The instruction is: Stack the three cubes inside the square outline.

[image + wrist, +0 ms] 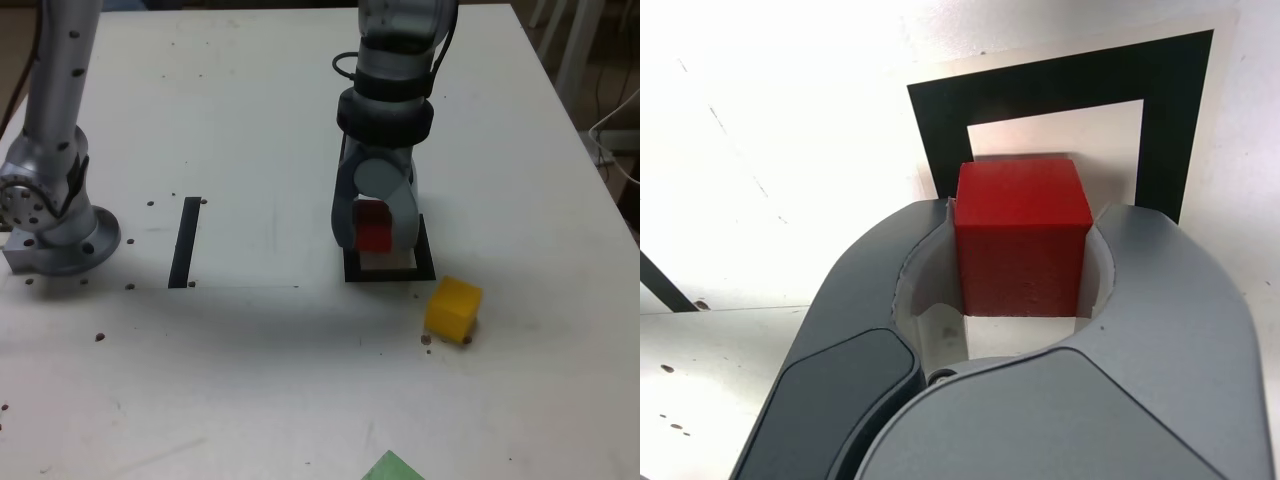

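White worktop (270,380) spread wide under me, marked with small dark specks. Straight black tape strip (186,242) lay on it, toward exterior view's left. Thin line ran across surface, near strip. Soft grey shadow fell in broad band over my worktop; paler glare showed elsewhere. Beyond far right corner in exterior view I had pale furniture legs (575,60), dim brownish background, white cable (612,160) looping beside worktop's edge. Blue patch (150,4) showed past far edge, toward exterior view's left.

Exterior view faces the arm, looking down across the table; wrist view, closer, shares the outline (424,248)
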Controlling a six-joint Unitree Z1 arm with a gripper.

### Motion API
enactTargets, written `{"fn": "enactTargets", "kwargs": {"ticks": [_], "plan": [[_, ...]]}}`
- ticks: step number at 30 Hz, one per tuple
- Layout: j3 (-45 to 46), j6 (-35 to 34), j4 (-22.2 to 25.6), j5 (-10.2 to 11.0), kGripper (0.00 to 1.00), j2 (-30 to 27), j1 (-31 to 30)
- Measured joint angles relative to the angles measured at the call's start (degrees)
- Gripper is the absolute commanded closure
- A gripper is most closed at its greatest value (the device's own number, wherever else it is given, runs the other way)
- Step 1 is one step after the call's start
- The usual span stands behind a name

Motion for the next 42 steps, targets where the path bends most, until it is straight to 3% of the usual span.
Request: {"fn": "enactTargets", "kwargs": {"ticks": [13, 21, 29, 42], "plan": [[-0.9, 0.3, -1.0, -0.2, 0.62, 0.9, 0.0], [-1.0, 0.7, -1.1, -0.4, 0.45, 1.2, 0.0], [-0.9, 2.0, -1.3, -0.5, 0.03, 1.2, 0.0], [-0.8, 2.3, 0.5, 0.2, 0.0, -0.5, -0.3]]}}
